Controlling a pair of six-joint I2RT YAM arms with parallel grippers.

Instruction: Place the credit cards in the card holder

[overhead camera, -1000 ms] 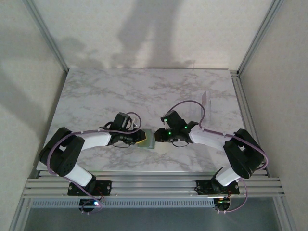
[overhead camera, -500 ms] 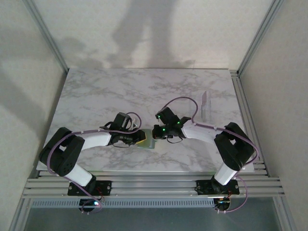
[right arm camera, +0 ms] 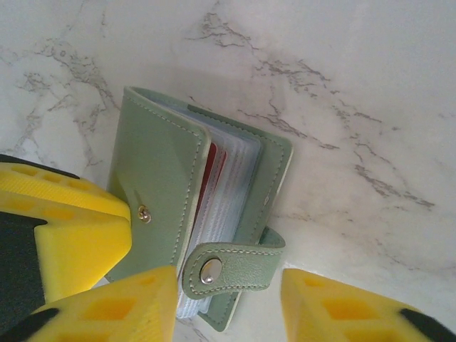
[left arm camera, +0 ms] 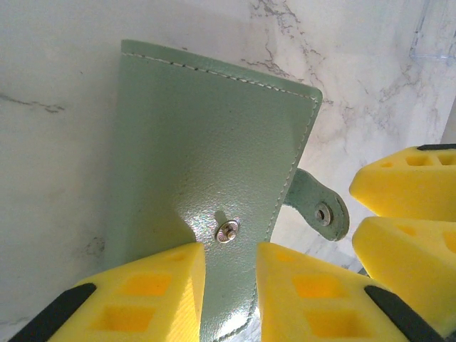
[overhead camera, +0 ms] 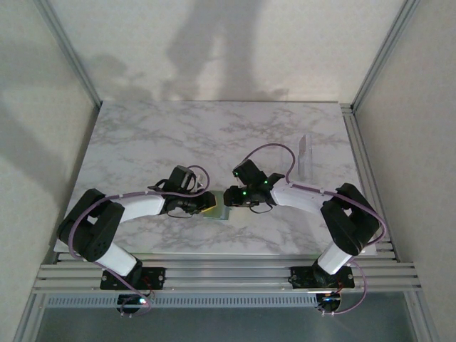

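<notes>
Top view: card holder (overhead camera: 219, 209) lies on the marble table (overhead camera: 142, 135) at lower centre of frame, between the two grippers. Left gripper (overhead camera: 201, 204) comes in from the left and right gripper (overhead camera: 229, 197) from the right, nearly tip to tip.

Left wrist view: left gripper (left arm camera: 229, 256) is part open over the grey-green cover, yellow fingers (left arm camera: 157, 292) narrow. Snap tab (left arm camera: 320, 210) sticks out to the right, unfastened.

Right wrist view: card holder (right arm camera: 164, 171) is partly open with the cover lifted. A red card (right arm camera: 212, 174) edge sits in the clear sleeves. Right gripper (right arm camera: 228, 281) has its fingers apart on either side of the snap tab (right arm camera: 228, 267), holding nothing.

A clear plastic piece (overhead camera: 306, 153) is at upper right of the table
</notes>
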